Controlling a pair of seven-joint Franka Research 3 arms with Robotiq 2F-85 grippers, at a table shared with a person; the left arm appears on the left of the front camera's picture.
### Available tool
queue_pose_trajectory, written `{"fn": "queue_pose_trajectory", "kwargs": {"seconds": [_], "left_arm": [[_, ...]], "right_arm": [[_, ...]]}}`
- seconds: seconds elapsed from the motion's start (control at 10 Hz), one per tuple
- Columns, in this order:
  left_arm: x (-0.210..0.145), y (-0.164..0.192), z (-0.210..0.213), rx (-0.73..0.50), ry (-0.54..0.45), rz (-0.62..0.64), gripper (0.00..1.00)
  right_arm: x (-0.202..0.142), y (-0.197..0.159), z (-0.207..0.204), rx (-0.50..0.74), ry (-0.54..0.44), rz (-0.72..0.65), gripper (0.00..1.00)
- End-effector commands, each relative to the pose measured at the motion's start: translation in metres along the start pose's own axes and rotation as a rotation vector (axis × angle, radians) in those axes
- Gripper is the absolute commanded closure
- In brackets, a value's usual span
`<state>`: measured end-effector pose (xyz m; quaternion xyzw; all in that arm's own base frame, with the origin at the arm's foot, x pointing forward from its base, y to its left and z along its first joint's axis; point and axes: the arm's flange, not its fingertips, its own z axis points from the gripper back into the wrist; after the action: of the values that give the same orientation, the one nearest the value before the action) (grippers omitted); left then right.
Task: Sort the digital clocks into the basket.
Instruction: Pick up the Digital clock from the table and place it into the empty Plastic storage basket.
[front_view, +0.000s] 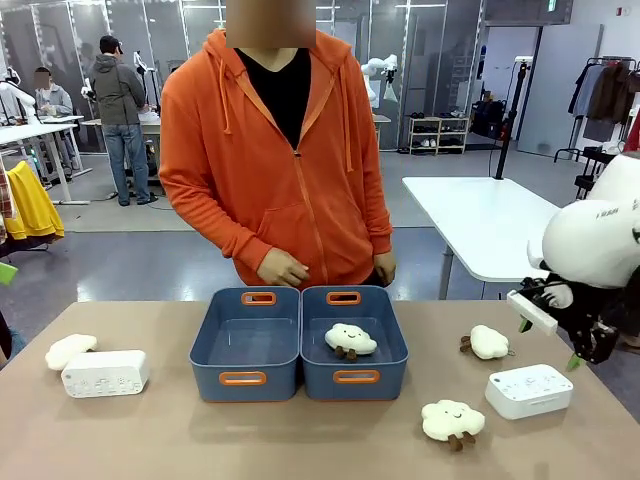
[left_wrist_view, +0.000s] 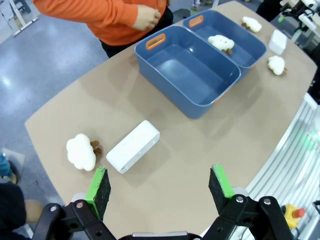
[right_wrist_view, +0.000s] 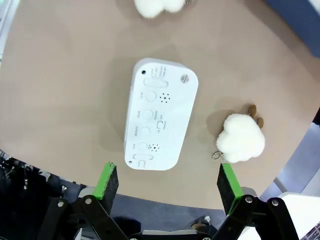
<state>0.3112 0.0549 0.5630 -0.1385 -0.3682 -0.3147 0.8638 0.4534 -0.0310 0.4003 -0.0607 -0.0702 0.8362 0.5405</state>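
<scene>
One white rounded plastic digital clock (front_view: 105, 373) left on the tan surface (front_view: 300, 440), second digital clock (front_view: 529, 390) right, below the released right pincer (right_wrist_view: 167, 181), left pincer (left_wrist_view: 159, 184) released, both clocks outside the blue-grey plastic baskets (front_view: 245, 340).

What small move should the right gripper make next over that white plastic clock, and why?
Probably lower straight down: the open right gripper hangs above the white rounded plastic digital clock, which lies flat, buttons up, on the tan table, narrower than the gap between the green pads.
</scene>
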Motion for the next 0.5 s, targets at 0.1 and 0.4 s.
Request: {"fn": "queue_pose_trajectory", "kwargs": {"seconds": [0.1, 0.4], "left_arm": [[-0.001, 0.001, 0.001, -0.005, 0.002, -0.018, 0.00], [-0.001, 0.001, 0.001, -0.005, 0.002, -0.018, 0.00]], "right_arm": [[0.003, -0.001, -0.040, -0.019, -0.006, -0.063, 0.00], [-0.001, -0.002, -0.075, 0.048, -0.031, -0.081, 0.00]]}}
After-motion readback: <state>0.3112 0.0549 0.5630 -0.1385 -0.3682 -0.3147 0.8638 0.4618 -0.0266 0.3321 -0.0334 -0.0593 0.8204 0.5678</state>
